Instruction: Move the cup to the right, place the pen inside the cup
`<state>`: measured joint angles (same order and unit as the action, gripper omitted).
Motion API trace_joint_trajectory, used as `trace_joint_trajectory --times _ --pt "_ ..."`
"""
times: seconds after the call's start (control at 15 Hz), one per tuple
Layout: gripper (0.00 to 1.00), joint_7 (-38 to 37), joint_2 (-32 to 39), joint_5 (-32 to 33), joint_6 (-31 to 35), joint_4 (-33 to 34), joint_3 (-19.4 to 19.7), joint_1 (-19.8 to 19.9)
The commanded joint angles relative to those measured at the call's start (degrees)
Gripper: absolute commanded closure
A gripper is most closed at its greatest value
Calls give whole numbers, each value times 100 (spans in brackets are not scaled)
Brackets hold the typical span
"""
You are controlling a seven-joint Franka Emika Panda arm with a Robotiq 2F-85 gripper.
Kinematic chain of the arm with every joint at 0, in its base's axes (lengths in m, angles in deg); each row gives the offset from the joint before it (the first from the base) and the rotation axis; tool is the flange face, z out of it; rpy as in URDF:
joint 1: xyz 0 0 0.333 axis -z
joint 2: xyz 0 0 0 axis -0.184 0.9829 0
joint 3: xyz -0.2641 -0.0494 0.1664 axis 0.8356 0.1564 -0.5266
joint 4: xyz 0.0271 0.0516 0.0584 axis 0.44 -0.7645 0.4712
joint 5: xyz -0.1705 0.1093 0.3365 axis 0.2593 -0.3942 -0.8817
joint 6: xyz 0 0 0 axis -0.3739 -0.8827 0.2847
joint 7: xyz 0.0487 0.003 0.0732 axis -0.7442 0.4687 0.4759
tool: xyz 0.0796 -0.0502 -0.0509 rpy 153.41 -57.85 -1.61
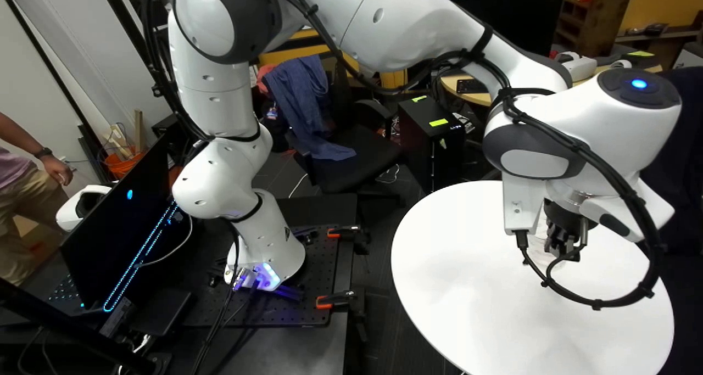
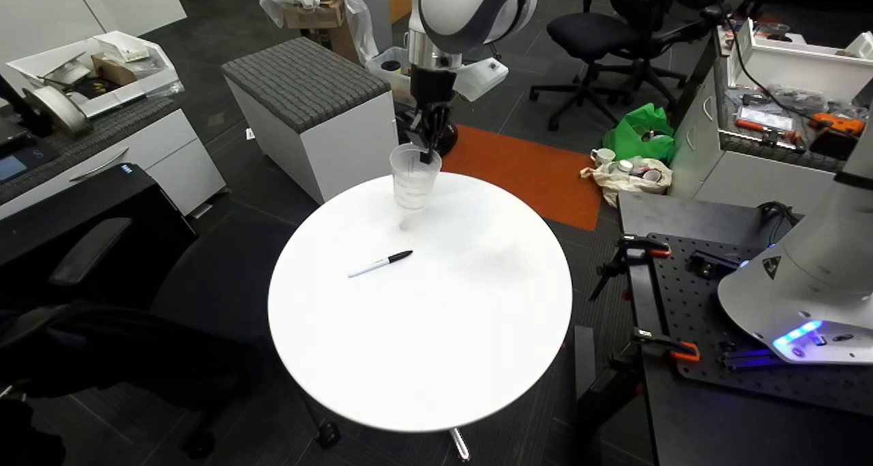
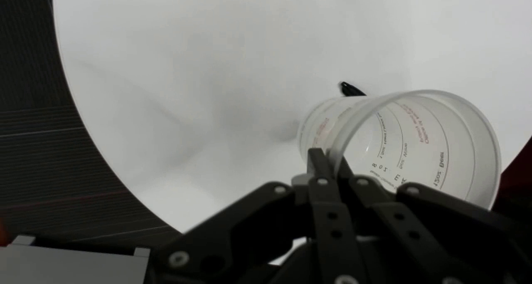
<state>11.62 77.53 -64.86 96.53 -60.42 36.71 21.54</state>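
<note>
Round white worktop (image 2: 436, 343) in an exterior view: graduated cup (image 2: 411, 186) at 12 o'clock, wall pinched by the hand (image 3: 329, 162); black-capped marker (image 2: 380, 264) at 7 o'clock from hand, long axis 8-to-2.

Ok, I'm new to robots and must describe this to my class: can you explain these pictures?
The white jointed machine is a robot arm, ending in a black two-fingered tool. Two pictures come from cameras standing apart from it; the third, from a wrist-mounted camera, looks past the tool. The tool pinches the rim of a translucent, tapered plastic cup with printed lines; I can't tell whether that touches the round white tabletop. A slim white pen with a black cap lies on the tabletop.
</note>
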Motion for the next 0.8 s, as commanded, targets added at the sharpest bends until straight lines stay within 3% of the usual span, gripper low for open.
trace_joint_trajectory --times 0.0,0.73 --pt "99 -181 -53 -70 -99 -54 99 61" --pt "99 -363 578 -71 -885 496 157 207"
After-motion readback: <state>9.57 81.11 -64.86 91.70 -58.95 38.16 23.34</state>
